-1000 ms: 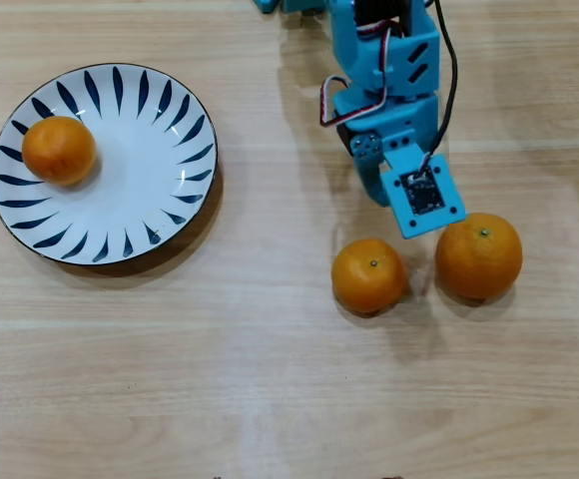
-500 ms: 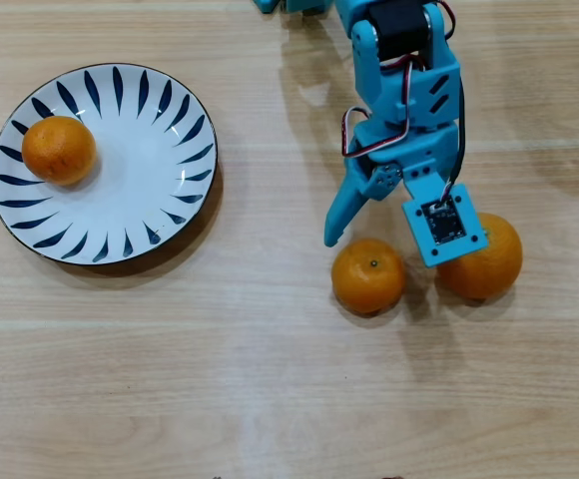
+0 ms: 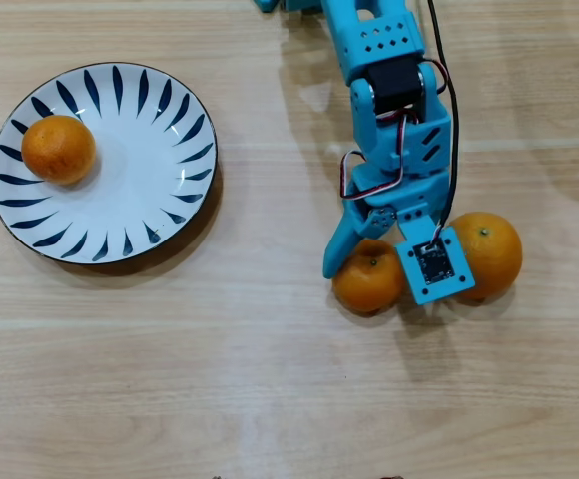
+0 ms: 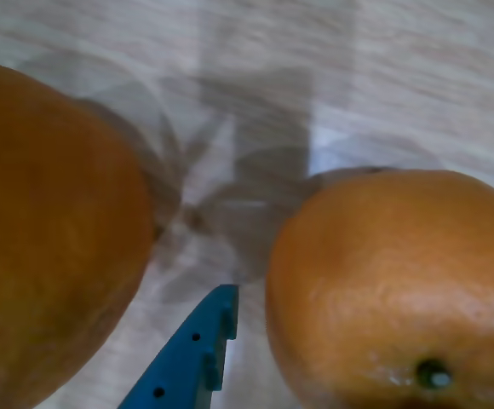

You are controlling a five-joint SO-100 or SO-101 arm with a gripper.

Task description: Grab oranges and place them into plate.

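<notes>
1. Seen from overhead, a light wooden table (image 3: 270,379) holds a blue robot arm (image 3: 389,90) that reaches down from the top edge of the picture.
2. The pincer (image 3: 369,269) at the arm's end is spread wide. One blue finger (image 3: 337,249) lies along the left side of a small orange (image 3: 366,284). The other finger is hidden under the wrist camera board (image 3: 435,264), so its contact cannot be told.
3. The small orange sits between the pincer's two sides, on the table, partly covered by the wrist parts above it.
4. Just beside the pincer, on its right in the overhead view, rests a larger orange (image 3: 489,252), also on the table. The camera board overlaps its left edge.
5. Well apart from the pincer, far to its left in this view, is a round white plate (image 3: 160,190) with dark blue leaf strokes around the rim. A third orange (image 3: 58,149) lies inside it, near its left rim.
6. In the wrist view, one blue fingertip (image 4: 192,354) rises from the bottom edge into the gap between the two table oranges: the larger one (image 4: 51,247) fills the left side, the small one (image 4: 392,281) the right, its green stem dot showing. The finger appears just clear of both.
</notes>
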